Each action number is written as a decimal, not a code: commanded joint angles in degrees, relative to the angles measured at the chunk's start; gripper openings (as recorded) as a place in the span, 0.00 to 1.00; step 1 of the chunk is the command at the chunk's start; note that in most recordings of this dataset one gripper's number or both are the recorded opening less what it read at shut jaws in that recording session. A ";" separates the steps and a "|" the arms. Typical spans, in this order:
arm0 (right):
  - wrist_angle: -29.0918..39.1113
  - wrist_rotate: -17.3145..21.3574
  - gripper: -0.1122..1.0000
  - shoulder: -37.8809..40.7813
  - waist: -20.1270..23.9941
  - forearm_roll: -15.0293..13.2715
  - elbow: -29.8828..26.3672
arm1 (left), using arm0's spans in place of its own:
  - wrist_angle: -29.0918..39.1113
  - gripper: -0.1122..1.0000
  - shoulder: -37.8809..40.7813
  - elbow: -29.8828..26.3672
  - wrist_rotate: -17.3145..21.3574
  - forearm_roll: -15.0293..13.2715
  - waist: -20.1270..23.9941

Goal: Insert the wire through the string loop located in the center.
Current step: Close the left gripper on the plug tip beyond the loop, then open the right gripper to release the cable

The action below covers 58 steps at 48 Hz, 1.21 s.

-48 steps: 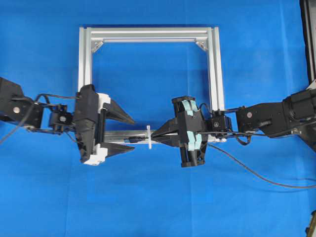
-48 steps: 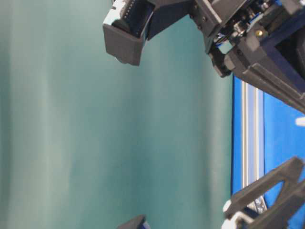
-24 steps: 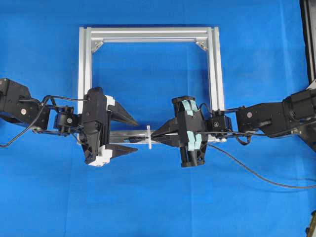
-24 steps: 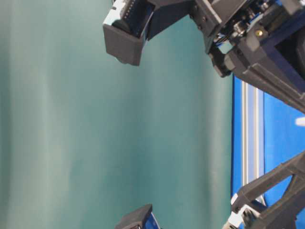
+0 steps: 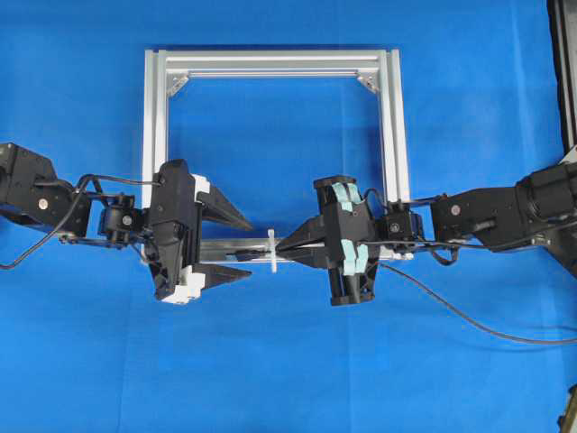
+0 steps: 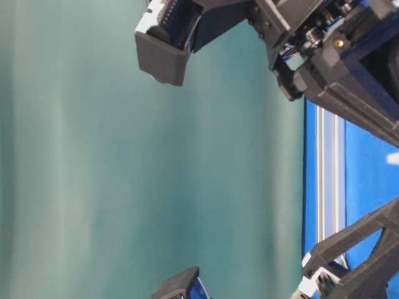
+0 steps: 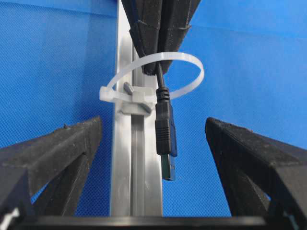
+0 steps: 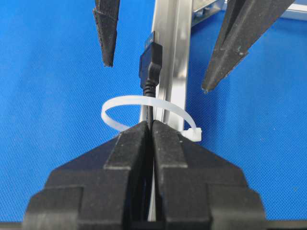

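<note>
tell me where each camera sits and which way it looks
Overhead: above, looking straight down on the frame, both arms, left hand, right hand.
Table-level: low at the side, turned on its side; arm parts, some blue table and a frame bar.
Left wrist: behind the open left hand, facing the plug through the loop.
Right wrist: behind the shut right hand, holding the wire.
Both wrist views share loop and plug.

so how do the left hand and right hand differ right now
The left hand is wide open, its fingers on either side of the aluminium bar and gripping nothing; the right hand is shut on the wire. The left hand waits on the plug's exit side of the string loop; the right hand sits on the feed side. Both point at the loop along the bar.
</note>
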 commanded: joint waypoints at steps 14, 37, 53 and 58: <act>-0.18 0.09 0.07 -0.70 -0.18 0.00 -0.70 | -0.18 0.90 -0.88 -0.62 0.09 0.18 0.09; -0.18 0.09 0.07 -0.70 -0.09 0.00 -0.62 | 3.87 0.17 -0.97 -0.79 0.26 0.00 1.93; 0.26 0.44 0.08 -0.79 -0.09 0.00 -0.44 | 4.04 0.17 -0.97 -0.79 0.26 0.00 1.93; 0.88 0.70 0.14 -0.79 -0.09 0.26 -0.44 | 4.13 0.17 -0.97 -0.79 0.35 0.18 1.93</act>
